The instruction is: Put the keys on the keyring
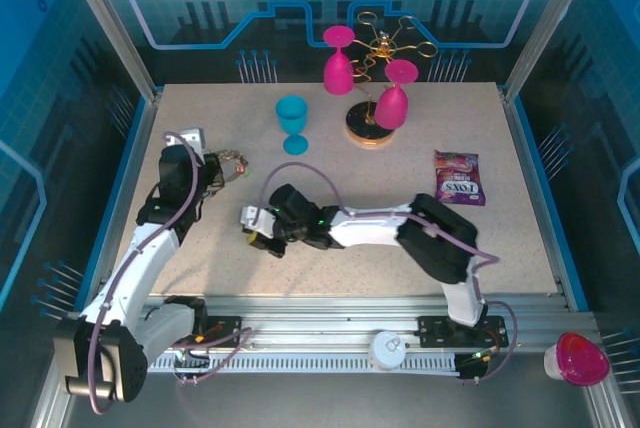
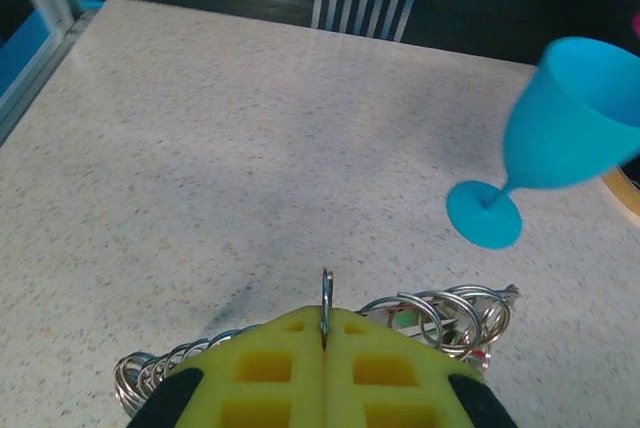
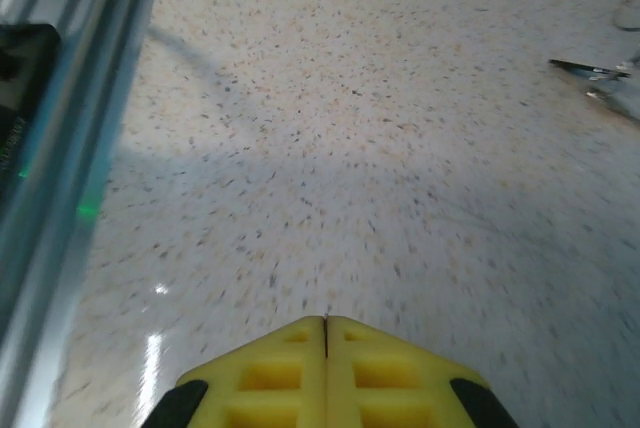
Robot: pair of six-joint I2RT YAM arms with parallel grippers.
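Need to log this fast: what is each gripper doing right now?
Left gripper: closed, pinching the keyring wire.
Right gripper: closed, nothing visible in it.

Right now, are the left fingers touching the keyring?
Touching. In the left wrist view, the left fingers are shut on the keyring, its thin wire pinched between them.
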